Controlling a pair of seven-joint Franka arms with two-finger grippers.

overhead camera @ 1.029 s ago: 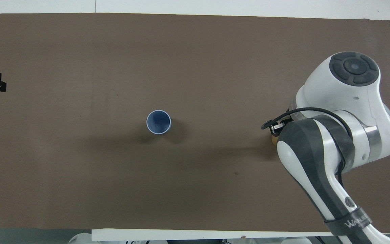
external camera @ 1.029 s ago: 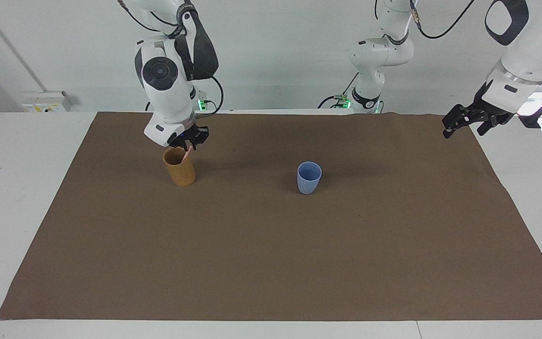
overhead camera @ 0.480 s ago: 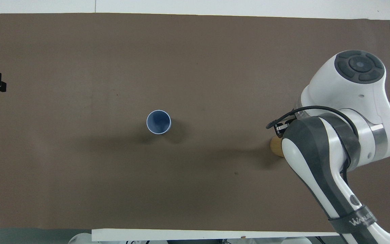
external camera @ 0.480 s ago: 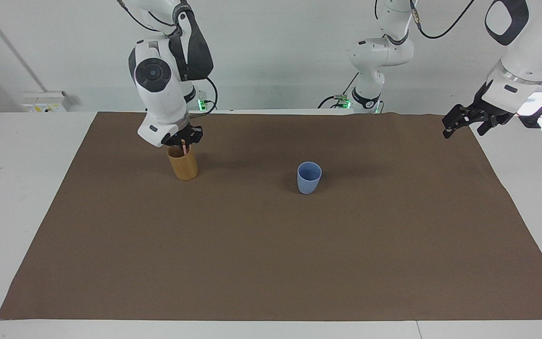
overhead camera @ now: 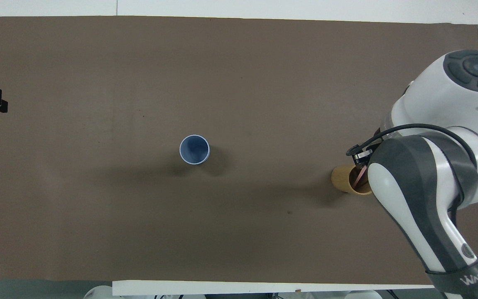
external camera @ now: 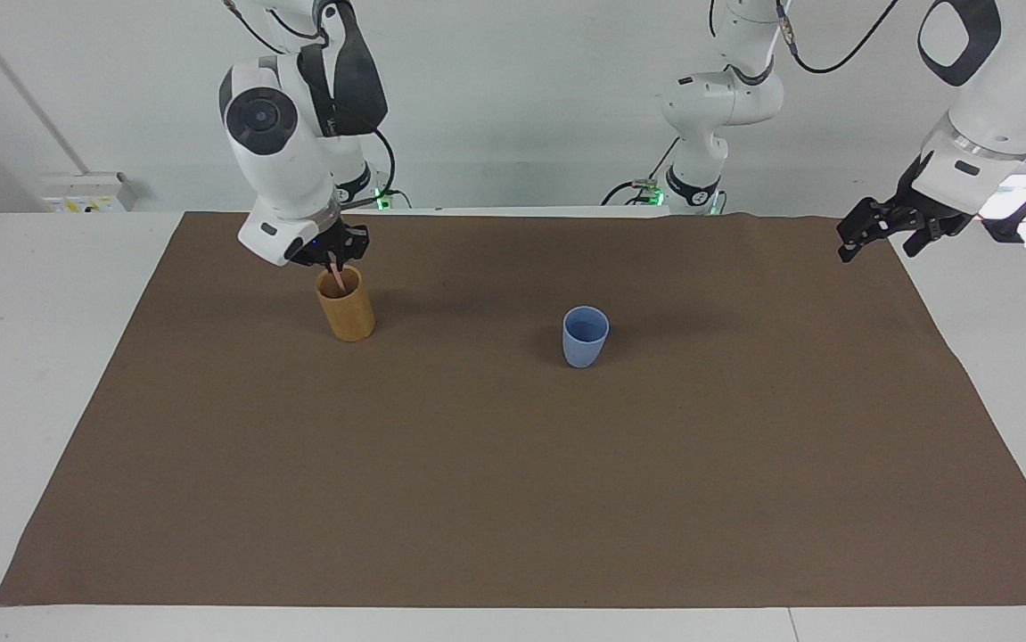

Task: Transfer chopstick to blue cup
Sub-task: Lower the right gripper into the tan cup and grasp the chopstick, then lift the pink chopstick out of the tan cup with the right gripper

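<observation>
Right tool: clenched on chopstick, lower end inside tan cup.
Left tool: released, waiting.
Left: carry to blue cup, at tan cup's 3 o'clock in the facing view.

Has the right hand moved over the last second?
Yes. The right hand, shut on the chopstick, has risen and drifted toward the right arm's end of the table, judged against the tan cup.

Facing view: set high across the table, aimed at the robots, far enough to take in the whole brown mat. Overhead view: mounted above the middle of the table, aimed straight down. Shared by both: the mat, and the right gripper over the tan cup.
</observation>
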